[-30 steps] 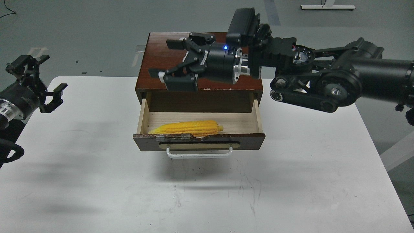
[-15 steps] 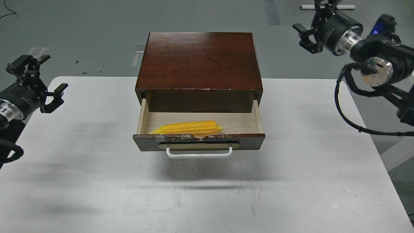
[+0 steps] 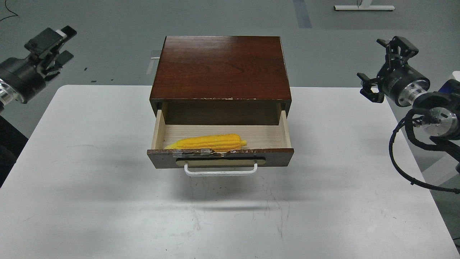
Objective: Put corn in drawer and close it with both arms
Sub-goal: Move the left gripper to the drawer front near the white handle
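The corn is a yellow cob with rows of kernels, thick at one end and thin at the other. It lies inside the drawer, which is pulled out from the dark wooden cabinet on the white surface. The drawer has a pale wood floor, a dark brown front with a chipped, taped top edge, a beige oval plate and a white bar handle.

The lower side of the corn is hidden behind the drawer front, which it lies just beside. The left arm is cut off by the picture edge.

The long axis of the corn runs left to right, along the drawer front; the thin tip points to the left, the thick end to the right.

The left pincer hangs off the left side of the surface, and it is open. The right pincer hangs by the right edge with its fingers spread apart, holding nothing.
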`<move>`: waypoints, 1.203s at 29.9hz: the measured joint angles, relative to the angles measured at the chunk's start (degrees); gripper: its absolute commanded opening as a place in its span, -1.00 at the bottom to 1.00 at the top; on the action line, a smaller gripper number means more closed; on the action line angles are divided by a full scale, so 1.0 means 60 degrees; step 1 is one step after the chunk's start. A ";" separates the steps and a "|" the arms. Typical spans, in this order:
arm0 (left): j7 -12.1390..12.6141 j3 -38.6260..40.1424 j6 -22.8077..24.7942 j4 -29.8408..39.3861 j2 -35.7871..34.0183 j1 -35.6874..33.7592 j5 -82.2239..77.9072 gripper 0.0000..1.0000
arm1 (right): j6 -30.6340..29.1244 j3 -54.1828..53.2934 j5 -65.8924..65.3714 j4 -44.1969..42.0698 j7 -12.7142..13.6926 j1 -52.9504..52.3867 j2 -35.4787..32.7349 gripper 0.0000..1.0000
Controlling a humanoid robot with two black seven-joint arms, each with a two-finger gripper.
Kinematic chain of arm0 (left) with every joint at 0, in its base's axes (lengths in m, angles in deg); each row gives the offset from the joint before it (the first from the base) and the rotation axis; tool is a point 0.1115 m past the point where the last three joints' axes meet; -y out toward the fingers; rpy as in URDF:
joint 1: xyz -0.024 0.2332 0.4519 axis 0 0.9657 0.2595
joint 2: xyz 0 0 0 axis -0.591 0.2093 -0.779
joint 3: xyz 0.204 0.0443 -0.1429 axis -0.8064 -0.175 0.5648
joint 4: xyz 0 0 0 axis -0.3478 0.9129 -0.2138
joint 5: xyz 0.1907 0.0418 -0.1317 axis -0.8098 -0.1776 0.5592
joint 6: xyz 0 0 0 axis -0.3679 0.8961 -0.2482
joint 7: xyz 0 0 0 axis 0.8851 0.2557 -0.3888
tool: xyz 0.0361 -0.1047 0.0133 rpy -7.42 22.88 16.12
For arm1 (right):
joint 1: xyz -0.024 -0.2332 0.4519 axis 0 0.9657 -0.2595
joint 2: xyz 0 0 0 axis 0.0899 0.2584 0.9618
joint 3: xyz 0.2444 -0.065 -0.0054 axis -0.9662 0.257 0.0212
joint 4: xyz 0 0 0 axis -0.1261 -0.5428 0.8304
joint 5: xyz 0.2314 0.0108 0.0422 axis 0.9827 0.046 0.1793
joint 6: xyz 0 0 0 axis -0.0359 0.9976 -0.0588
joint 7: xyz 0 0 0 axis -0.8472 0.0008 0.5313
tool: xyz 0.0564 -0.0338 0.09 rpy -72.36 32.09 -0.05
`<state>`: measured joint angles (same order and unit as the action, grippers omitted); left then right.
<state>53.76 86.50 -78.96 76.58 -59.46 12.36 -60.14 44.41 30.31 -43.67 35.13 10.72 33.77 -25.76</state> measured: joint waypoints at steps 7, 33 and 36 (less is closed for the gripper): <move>0.0000 -0.0047 0.1402 0.3073 -0.0131 -0.0039 -0.1058 -1.00 | 0.0000 0.0150 -0.0073 -0.0058 -0.0001 0.0246 -0.0003 1.00; 0.0008 -0.1187 0.4761 0.4135 0.2581 0.1784 -0.5542 -1.00 | -0.0042 0.0504 -0.0790 -0.0874 -0.0002 0.1029 -0.0222 1.00; 0.0008 -0.1173 0.4761 0.4126 0.2904 0.1988 -0.5920 -1.00 | -0.0042 0.0501 -0.0804 -0.0879 -0.0001 0.1065 -0.0200 1.00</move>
<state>53.80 79.46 -50.39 101.34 -42.03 24.29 -95.66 44.16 33.31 -48.50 29.86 10.72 40.16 -26.97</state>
